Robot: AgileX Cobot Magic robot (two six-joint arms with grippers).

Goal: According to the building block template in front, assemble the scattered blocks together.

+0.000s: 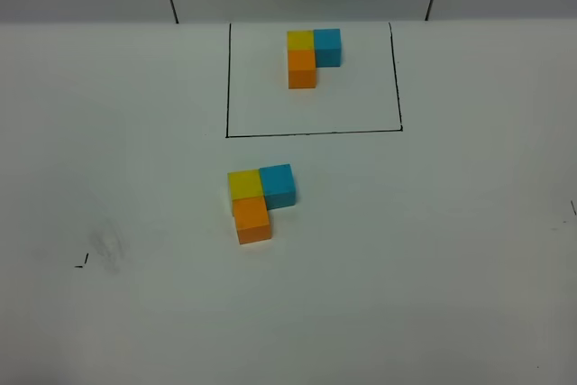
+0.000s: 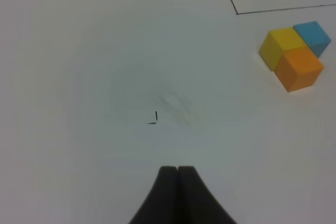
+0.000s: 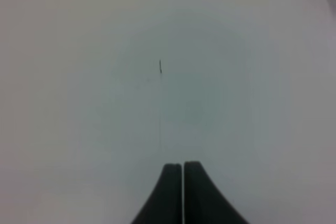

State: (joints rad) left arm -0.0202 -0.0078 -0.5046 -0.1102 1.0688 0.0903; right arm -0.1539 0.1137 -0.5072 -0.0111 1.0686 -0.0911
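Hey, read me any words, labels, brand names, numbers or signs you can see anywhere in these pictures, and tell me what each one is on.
None: no readable text in any view.
The template blocks and the unframed blocks have plain faces.
The white table carries only a drawn black rectangle and small black tick marks, not letters or numbers.
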